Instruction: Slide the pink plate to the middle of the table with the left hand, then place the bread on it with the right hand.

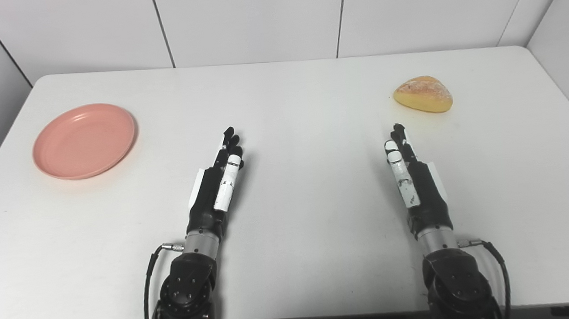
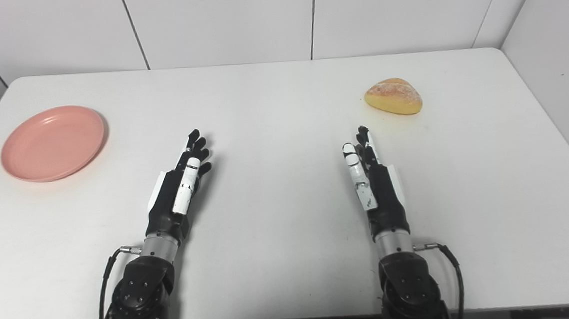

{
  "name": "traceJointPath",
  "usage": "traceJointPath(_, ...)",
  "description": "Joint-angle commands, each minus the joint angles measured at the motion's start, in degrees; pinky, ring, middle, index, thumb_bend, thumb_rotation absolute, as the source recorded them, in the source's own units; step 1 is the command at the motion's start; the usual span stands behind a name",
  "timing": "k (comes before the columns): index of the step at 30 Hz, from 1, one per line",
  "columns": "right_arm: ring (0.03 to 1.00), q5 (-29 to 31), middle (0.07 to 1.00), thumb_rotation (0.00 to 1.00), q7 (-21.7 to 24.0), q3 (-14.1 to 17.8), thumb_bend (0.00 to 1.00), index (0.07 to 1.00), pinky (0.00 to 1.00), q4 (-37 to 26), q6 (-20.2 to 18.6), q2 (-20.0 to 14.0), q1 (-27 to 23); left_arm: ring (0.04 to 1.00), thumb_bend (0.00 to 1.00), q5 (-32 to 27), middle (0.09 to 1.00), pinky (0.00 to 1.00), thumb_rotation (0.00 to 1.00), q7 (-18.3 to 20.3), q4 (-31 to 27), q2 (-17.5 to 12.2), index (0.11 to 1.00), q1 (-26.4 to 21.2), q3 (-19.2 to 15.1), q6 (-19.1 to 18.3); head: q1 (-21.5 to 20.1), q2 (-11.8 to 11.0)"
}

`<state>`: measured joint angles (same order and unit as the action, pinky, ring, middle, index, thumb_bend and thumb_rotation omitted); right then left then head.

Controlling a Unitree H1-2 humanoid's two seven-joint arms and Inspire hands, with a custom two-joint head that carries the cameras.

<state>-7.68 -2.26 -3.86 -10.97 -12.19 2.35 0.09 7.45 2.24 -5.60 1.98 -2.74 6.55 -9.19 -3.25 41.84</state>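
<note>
A pink plate (image 1: 84,141) lies empty at the far left of the white table (image 1: 300,93). A golden bread roll (image 1: 423,94) sits at the far right. My left hand (image 1: 218,181) rests edge-on over the table near the middle, fingers stretched forward, open and holding nothing, well to the right of the plate. My right hand (image 1: 412,170) is likewise open and edge-on, its fingertips a short way in front of the bread and slightly left of it, not touching it.
White panelled walls (image 1: 254,16) close in the table behind and on both sides. The table's front edge (image 1: 315,315) runs just above the bottom of the picture, where both forearms come in.
</note>
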Motion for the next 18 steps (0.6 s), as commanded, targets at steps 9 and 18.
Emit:
traceJointPath(9, 0.976, -0.3, 0.990, 1.00, -0.5, 0.1, 0.29, 0.992, 0.95, -0.7, 2.3, 0.1, -1.2, 0.973, 0.42, -0.1, 0.990, 0.95, 1.00, -0.4, -0.7, 0.5, 0.996, -1.6, 0.0, 0.6, 0.1, 0.0)
traceJointPath(18, 0.977, -0.2, 0.990, 1.00, -0.4, 0.1, 0.30, 0.992, 0.96, -1.0, 1.6, 0.2, -1.3, 0.969, 0.42, 0.0, 0.988, 0.95, 1.00, -0.5, -0.6, 0.6, 0.995, -1.6, 0.1, 0.8, 0.2, 0.0)
